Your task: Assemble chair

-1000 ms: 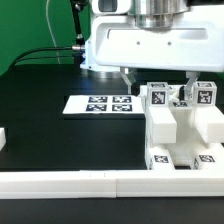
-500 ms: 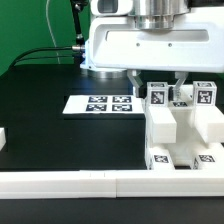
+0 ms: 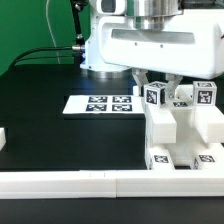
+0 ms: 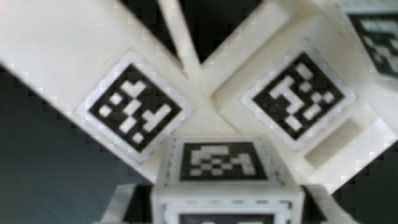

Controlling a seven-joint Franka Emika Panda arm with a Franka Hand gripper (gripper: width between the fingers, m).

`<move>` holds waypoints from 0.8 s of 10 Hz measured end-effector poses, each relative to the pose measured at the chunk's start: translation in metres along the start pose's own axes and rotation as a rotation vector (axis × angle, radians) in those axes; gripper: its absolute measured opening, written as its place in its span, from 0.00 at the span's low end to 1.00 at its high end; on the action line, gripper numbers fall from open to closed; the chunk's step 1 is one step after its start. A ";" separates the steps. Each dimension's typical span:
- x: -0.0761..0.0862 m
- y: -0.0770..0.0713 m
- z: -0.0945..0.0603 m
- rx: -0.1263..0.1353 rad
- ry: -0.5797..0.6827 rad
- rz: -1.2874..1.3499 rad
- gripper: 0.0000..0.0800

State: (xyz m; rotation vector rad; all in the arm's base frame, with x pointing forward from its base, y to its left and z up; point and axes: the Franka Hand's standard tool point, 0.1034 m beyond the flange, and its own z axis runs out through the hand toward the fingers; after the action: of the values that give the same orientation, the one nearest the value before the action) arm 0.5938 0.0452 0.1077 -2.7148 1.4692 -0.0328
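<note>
The partly built chair (image 3: 182, 132) is a chunky white block with tagged parts, at the exterior view's right by the front rail. Several tagged posts stand up from its top. My gripper (image 3: 156, 87) hangs straight above it, with its fingers closed on the leftmost tagged post (image 3: 153, 96), which now sits slightly turned. In the wrist view the gripper (image 4: 217, 206) holds that white tagged piece (image 4: 217, 160) between its fingers (image 4: 135, 204). Two slanted white parts with large tags (image 4: 139, 104) fill the picture beyond it.
The marker board (image 3: 100, 104) lies flat on the black table, left of the chair. A long white border rail (image 3: 70, 182) runs along the front edge. A small white piece (image 3: 3, 140) shows at the exterior view's left edge. Cables lie at the back left.
The fingers have drawn together from wide apart onto the leftmost tagged post. That post now looks slightly turned. The rest of the chair has not moved.
</note>
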 end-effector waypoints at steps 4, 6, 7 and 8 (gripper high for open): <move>-0.001 0.001 0.000 0.013 -0.025 0.725 0.33; -0.001 0.002 0.000 0.019 -0.018 0.837 0.33; -0.001 0.002 0.000 0.018 -0.017 0.837 0.33; -0.002 0.002 0.001 0.017 -0.017 0.829 0.47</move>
State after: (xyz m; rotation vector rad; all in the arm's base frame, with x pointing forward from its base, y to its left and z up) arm 0.5912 0.0458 0.1069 -1.8770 2.4179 0.0143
